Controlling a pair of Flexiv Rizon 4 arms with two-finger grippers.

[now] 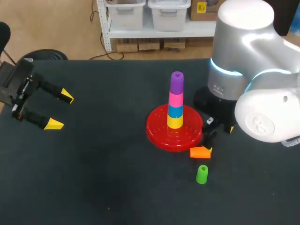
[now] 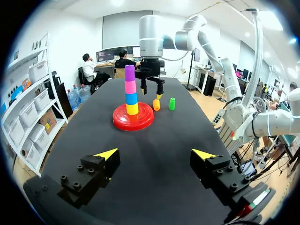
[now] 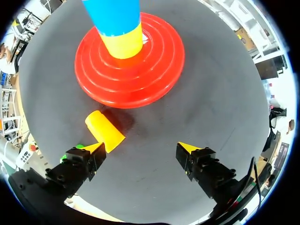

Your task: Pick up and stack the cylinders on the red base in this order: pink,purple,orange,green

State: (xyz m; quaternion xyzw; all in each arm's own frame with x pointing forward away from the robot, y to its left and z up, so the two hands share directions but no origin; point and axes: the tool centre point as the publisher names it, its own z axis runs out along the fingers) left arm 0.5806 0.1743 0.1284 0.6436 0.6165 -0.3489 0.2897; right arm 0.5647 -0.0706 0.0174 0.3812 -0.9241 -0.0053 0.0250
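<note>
— What's the surface like?
— A dark matte table [image 1: 103,178], with the red base [image 1: 159,133] standing a little right of its middle.
— How many cylinders?
— Six. Four are stacked on the base: the yellow cylinder [image 1: 175,122] lowest, then the blue cylinder [image 1: 175,111], the pink cylinder [image 1: 176,99], and the purple cylinder [image 1: 176,82] on top. Two are loose on the table near the base: the orange cylinder [image 1: 200,152] lies on its side and the green cylinder [image 1: 202,174] stands upright beside it.
— And the grippers?
— Two. The left gripper [image 1: 61,110] hangs by the table's left edge, well apart from the base, with its fingers spread and nothing between them. The right gripper [image 3: 140,147] is above the orange cylinder, fingers also apart, with one tip just beside it.
— Anything hidden?
— In the head view the right arm [image 1: 262,98] covers most of its gripper. The right wrist view cuts the stack off above blue, and green shows only as a sliver behind one finger
</note>
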